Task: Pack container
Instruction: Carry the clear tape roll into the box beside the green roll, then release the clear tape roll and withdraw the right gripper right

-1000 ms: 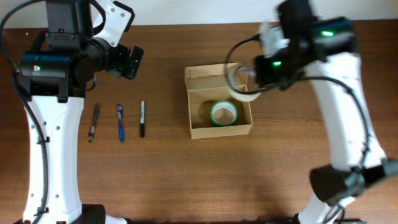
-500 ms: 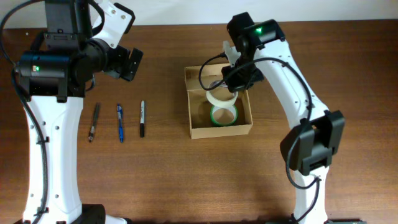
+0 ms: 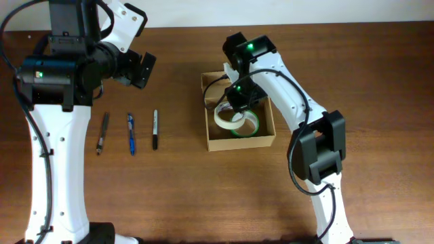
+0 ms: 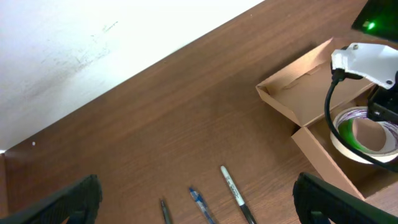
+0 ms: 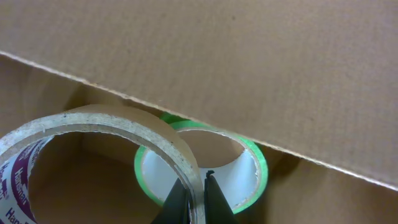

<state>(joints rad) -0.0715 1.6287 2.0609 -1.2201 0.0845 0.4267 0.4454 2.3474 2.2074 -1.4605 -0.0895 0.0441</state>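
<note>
Right tool (image 5: 198, 193), pinching the cream ring-shaped tape roll (image 3: 221, 122), has swung over the tan cardboard box (image 3: 241, 144); I judge release next. Left tool (image 3: 142, 69) wide.

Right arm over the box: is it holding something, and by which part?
Yes. Its fingers pinch the wall of the whitish tape roll, one finger inside the ring and one outside, over the open container.
</note>
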